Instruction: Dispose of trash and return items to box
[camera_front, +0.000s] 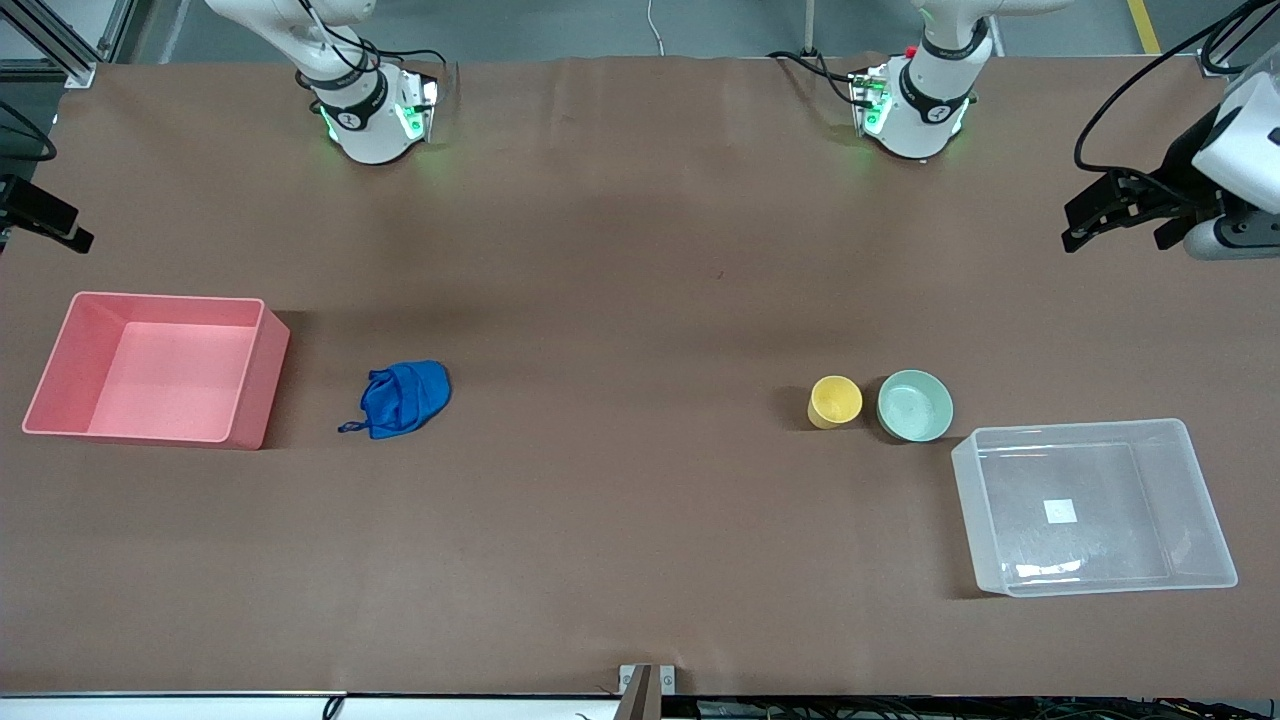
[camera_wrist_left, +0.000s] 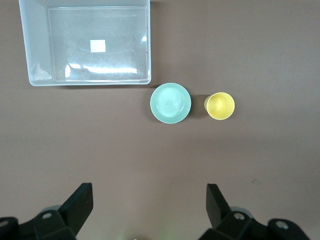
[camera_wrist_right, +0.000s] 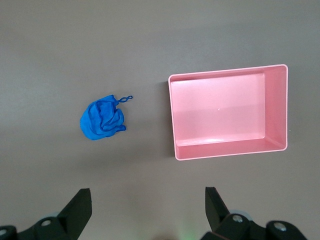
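Hanging high with its fingers spread wide and nothing between them, the left gripper (camera_wrist_left: 148, 207) is looking down on the bench near the left arm's end, and the right gripper (camera_wrist_right: 147, 209) is doing the same near the right arm's end, equally parted and empty. Nothing is getting handled yet, so by my read the whole job is still waiting. The blue cloth bundle (camera_front: 404, 398) is lying on the bench just beside the pink bin (camera_front: 262, 372), not in it. The yellow cup (camera_front: 835, 401) and the mint-green bowl (camera_front: 915, 405) are standing side by side, close to a corner of the clear box (camera_front: 1205, 495), which is sitting empty toward the bench's front edge.
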